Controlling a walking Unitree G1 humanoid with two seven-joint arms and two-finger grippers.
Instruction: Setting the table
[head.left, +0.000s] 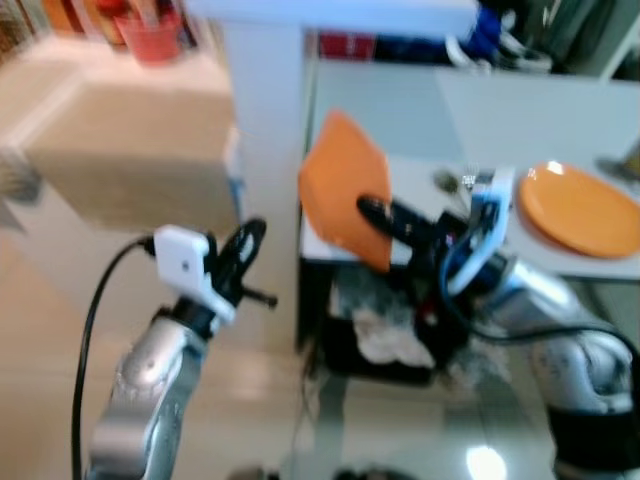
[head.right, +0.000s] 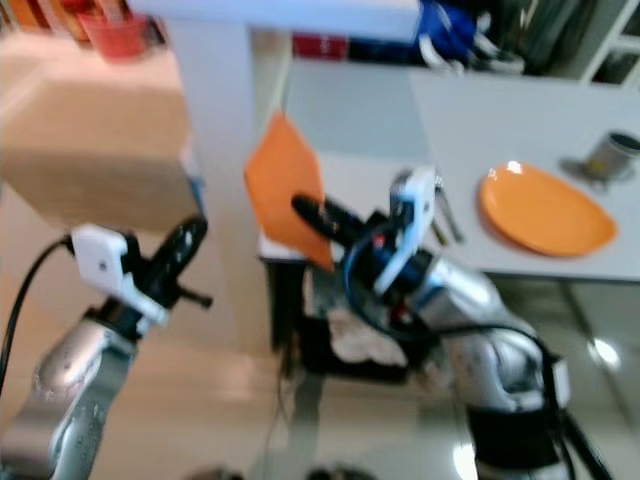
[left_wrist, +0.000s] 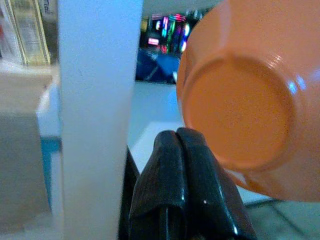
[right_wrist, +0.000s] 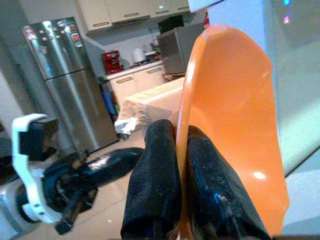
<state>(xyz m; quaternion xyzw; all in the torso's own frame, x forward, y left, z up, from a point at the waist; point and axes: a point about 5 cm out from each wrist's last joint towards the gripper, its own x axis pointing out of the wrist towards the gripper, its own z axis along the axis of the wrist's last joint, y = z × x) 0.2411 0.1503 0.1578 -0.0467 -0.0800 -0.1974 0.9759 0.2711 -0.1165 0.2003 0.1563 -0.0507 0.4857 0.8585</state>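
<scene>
Both eye views are blurred; the small grey cup (head.right: 612, 155) lacks detail, shelf clutter is unreadable.

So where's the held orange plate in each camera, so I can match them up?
Left eye: held orange plate centre, tilted on edge.
Right eye: left of centre.
Left wrist: its underside, at one side.
Right wrist: edge-on between the right end effector fingers.
Shared landmark: white pillar.

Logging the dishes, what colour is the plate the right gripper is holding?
Orange; the plate shows best in the right wrist view, pinched at its rim by the right gripper.
</scene>
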